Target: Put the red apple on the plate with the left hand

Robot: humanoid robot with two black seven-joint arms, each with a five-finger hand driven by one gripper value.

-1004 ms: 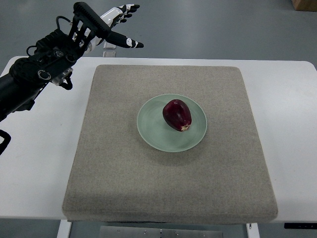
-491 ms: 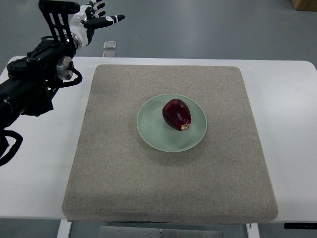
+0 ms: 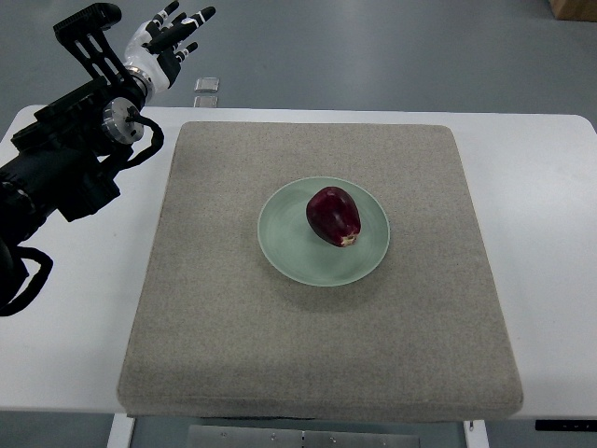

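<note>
A dark red apple (image 3: 334,216) lies on its side on the pale green plate (image 3: 289,245), slightly right of the plate's middle. The plate rests at the centre of a grey felt mat (image 3: 215,308). My left hand (image 3: 171,38) is far from both, raised past the table's far left corner, its fingers spread and holding nothing. Its black arm (image 3: 65,159) crosses the white table's left side. The right arm is out of view.
The mat covers most of the white table (image 3: 550,233). Two small clear pieces (image 3: 206,91) lie on the grey floor just beyond the table's far edge. A brown box corner (image 3: 572,8) shows at the top right.
The left hand has drawn back to the left and away from the mat, turning its fingers upward. The apple and plate have not moved.
</note>
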